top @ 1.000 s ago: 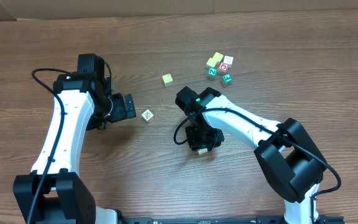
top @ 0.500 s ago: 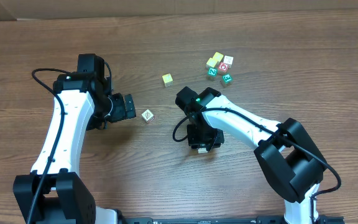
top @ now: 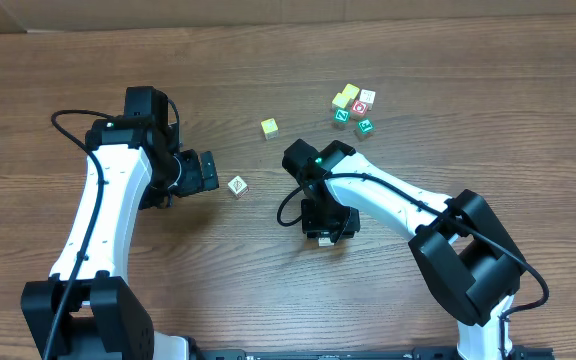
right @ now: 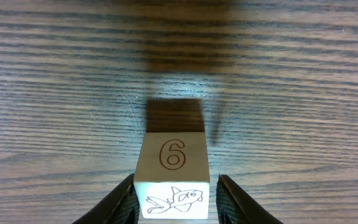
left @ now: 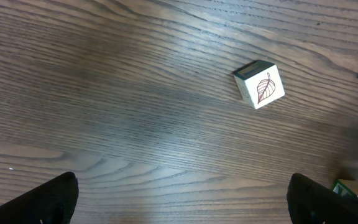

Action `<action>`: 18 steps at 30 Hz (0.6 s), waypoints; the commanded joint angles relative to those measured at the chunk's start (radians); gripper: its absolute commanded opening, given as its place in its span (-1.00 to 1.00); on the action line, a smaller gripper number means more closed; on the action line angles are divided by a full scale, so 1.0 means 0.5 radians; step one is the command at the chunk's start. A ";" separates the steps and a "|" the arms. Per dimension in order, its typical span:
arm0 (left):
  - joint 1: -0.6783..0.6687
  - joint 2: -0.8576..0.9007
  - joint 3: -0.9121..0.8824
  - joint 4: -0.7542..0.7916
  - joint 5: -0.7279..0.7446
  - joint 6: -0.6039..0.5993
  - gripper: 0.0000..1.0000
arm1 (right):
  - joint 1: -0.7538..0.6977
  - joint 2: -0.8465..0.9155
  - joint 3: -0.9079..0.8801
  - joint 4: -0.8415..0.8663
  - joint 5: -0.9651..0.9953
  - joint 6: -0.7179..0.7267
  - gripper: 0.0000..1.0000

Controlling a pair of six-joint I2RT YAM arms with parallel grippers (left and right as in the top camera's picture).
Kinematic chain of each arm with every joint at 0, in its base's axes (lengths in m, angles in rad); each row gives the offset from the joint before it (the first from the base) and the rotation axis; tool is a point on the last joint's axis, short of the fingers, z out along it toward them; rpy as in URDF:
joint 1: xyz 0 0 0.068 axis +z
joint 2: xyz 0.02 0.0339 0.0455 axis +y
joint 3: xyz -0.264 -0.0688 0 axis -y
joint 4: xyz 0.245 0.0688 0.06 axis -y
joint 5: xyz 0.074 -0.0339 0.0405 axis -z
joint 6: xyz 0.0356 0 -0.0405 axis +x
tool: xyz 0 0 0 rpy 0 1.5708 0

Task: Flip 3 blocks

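Observation:
In the right wrist view a pale cream block shows a drawn 6 on one face and a fish on the face nearest the camera. My right gripper is shut on it just above the wood, with its fingers on either side. From overhead that gripper sits at mid-table. A second cream block with a leaf drawing lies free, also seen as the leaf block from the left wrist. My left gripper is open and empty, a short way left of that block.
A plain yellow cube sits behind the leaf block. A cluster of yellow, red and green letter cubes lies at the back right. The brown wood table spreads all around, with a cardboard wall along the back edge.
My right gripper has closed slightly on the block and turned a little with it. The left arm and the leaf block have not moved.

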 commanded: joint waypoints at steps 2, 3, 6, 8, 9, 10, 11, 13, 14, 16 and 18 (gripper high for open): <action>-0.011 0.014 0.043 0.002 -0.012 0.009 1.00 | 0.010 -0.002 -0.021 0.000 -0.001 0.020 -0.11; -0.011 0.014 0.043 0.002 -0.012 0.009 1.00 | 0.010 -0.002 -0.021 0.000 -0.001 0.020 -0.02; -0.011 0.014 0.043 0.002 -0.012 0.009 1.00 | 0.011 -0.002 -0.021 0.000 -0.002 0.020 0.19; -0.011 0.014 0.043 0.002 -0.012 0.009 0.99 | 0.010 -0.002 -0.021 0.000 -0.002 0.021 0.63; -0.011 0.014 0.043 0.002 -0.012 0.009 1.00 | 0.011 -0.002 -0.021 0.001 -0.002 0.021 0.83; -0.011 0.014 0.043 0.001 -0.012 0.009 1.00 | 0.010 -0.002 -0.021 0.002 -0.002 0.021 1.00; -0.011 0.014 0.043 0.002 -0.012 0.009 1.00 | 0.010 -0.002 -0.021 0.008 -0.002 0.021 1.00; -0.011 0.014 0.043 0.001 -0.012 0.009 1.00 | 0.011 -0.002 -0.021 0.010 -0.002 0.021 1.00; -0.011 0.014 0.043 0.001 -0.012 0.009 1.00 | 0.010 -0.002 -0.021 0.010 -0.002 0.020 1.00; -0.011 0.014 0.043 0.002 -0.012 0.009 1.00 | 0.010 -0.002 -0.021 0.010 0.000 0.019 0.99; -0.011 0.014 0.043 0.002 -0.012 0.009 1.00 | 0.010 -0.002 -0.021 0.017 -0.001 0.021 0.48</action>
